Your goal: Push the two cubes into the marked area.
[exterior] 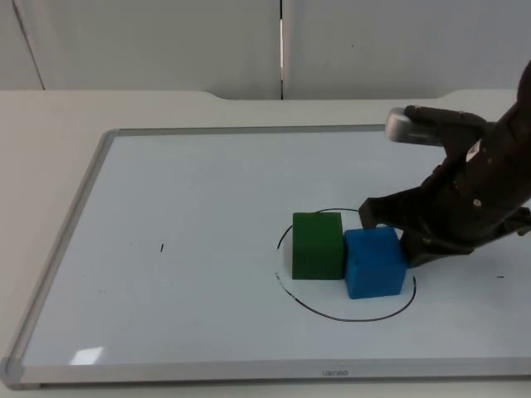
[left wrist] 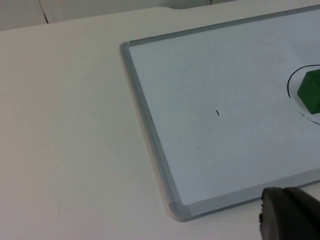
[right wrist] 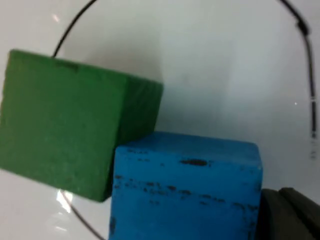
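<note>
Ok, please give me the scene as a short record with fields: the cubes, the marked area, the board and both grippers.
green cube: on the whiteboard, inside the drawn circle, at its left edge
blue cube: inside the circle, touching the green cube's right side
marked area: black circle drawn on the whiteboard
whiteboard: flat on the white table
right gripper: at the blue cube's right side
left gripper: waiting off the whiteboard's corner

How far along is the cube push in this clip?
Nearly done. The green cube and blue cube sit touching inside the drawn circle on the whiteboard, green near its line. The right claw is against the blue cube. The left claw waits off the board. Left: pull back.
</note>
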### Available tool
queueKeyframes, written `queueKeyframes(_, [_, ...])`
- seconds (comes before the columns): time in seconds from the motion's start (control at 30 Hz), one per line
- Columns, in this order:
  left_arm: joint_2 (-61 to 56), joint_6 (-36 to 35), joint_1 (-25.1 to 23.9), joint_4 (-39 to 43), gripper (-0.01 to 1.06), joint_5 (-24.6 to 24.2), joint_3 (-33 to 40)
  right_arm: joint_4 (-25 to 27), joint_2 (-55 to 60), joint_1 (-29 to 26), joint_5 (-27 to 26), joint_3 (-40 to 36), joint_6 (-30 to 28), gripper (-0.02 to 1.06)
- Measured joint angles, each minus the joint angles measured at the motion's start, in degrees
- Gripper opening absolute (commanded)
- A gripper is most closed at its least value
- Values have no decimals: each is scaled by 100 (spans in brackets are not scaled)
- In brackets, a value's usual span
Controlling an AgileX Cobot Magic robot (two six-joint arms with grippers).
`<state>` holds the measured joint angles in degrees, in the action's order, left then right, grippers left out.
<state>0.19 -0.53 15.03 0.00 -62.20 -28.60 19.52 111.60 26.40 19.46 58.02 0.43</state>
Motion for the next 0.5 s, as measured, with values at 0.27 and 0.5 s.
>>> queueKeyframes(0.27, [0,0,0,0,0,0,0,-27,0,110,-49,0,0,0])
queueKeyframes(0.5, [0,0,0,0,0,0,0,-521,-90,97,242,0,0,0])
